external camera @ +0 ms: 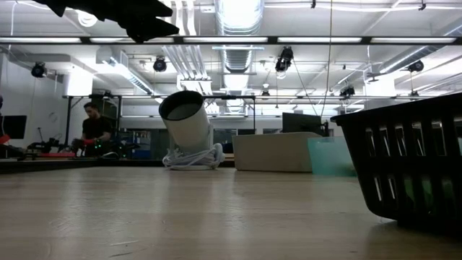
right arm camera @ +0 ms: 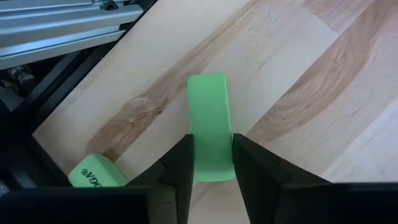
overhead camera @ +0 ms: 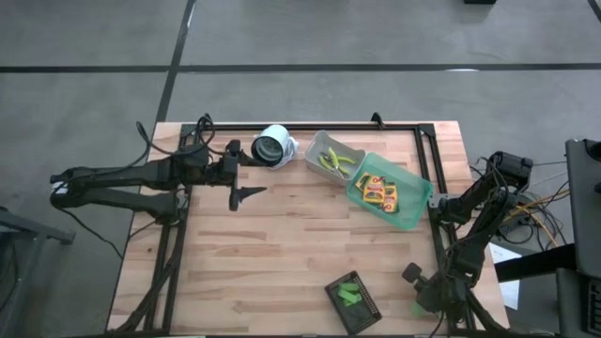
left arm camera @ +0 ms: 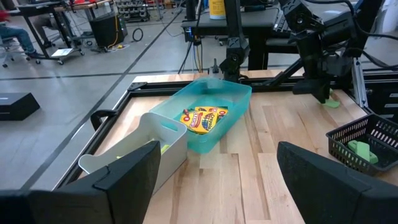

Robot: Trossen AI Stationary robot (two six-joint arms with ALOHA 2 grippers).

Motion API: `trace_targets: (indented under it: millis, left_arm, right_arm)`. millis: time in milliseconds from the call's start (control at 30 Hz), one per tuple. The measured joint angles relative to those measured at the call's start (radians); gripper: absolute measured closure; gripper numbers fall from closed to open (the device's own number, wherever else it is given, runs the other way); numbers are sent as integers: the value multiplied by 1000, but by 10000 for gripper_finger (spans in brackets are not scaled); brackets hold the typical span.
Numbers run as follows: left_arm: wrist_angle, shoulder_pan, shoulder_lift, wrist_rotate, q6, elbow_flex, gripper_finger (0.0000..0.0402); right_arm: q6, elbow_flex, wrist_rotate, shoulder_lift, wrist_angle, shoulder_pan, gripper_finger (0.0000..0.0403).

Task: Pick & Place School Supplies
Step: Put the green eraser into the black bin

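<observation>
The right gripper (right arm camera: 211, 163) is at the near right corner of the table (overhead camera: 282, 244), its two dark fingers (right arm camera: 180, 168) closed against the sides of a bright green block (right arm camera: 210, 124) that stands up between them. A second green block (right arm camera: 96, 172) lies on the wood just beside it, close to the table's edge.

The left gripper (left arm camera: 214, 180) hovers over the far left part of the table with its fingers spread wide and nothing between them.

More green blocks (overhead camera: 350, 294) lie in the dark tray (overhead camera: 364, 314) near the front edge, right of centre. The yellow packs (overhead camera: 379, 192) lie in the translucent green bin (overhead camera: 413, 214) at the far right. Touching that bin on its left, the grey bin (overhead camera: 315, 150) holds the yellow-handled scissor-like tools (overhead camera: 335, 161). A white cylinder (overhead camera: 273, 146) lies to the left of the grey bin.
</observation>
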State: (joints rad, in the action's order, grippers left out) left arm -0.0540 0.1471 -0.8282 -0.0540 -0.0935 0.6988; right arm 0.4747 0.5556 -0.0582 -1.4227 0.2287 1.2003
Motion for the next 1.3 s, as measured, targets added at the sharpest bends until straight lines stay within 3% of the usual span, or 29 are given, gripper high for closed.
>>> trace_targets:
  millis: [267, 500, 800, 1100, 1300]
  left_arm:
    - [0, 0, 0, 0, 0, 0, 74]
    - [0, 0, 0, 0, 0, 0, 74]
    - [0, 0, 0, 0, 0, 0, 74]
    - [0, 0, 0, 0, 0, 0, 74]
    - [0, 0, 0, 0, 0, 0, 73]
  right_arm:
    - [-10, -2, -14, -2, 6, -1, 258]
    - [-49, 1, -2, -31, -3, -1, 249]
    - [-86, 2, -2, -36, -4, -1, 270]
    - [-86, 1, -2, -37, -4, -1, 326]
    - [-86, 1, -1, -37, -4, -1, 326]
